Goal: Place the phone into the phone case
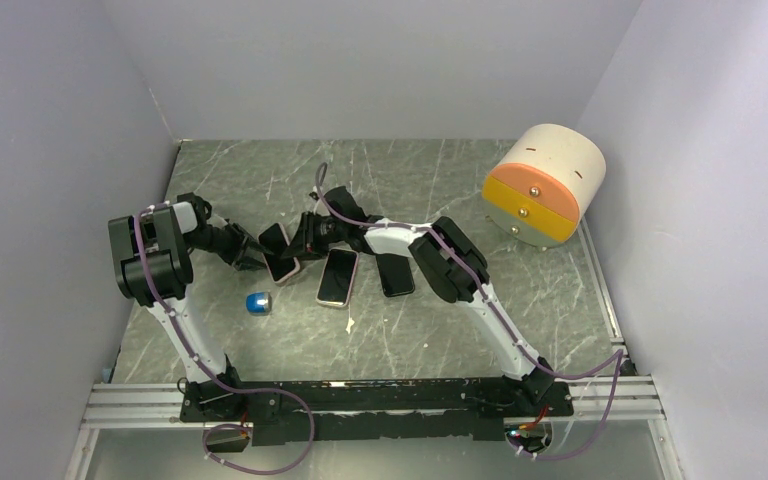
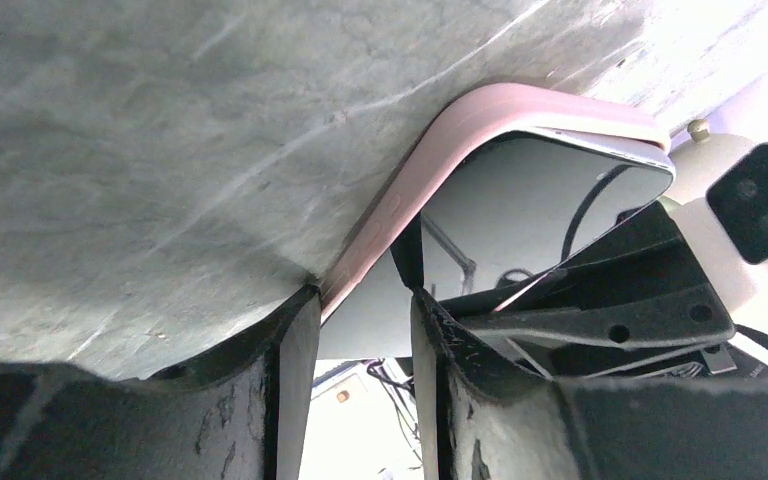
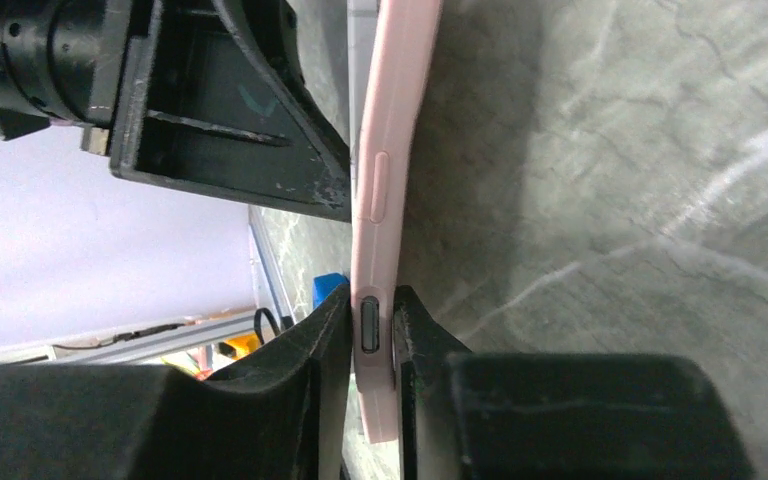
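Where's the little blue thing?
In the top view, the blue thing lies left of centre, between the left arm and a phone.

Robotics lab test cell: grey marbled worktop boxed in by plain pale walls on three sides, left arm and right arm bolted to an aluminium rail along the worktop's near edge, purple cables looping off the worktop's near right corner.
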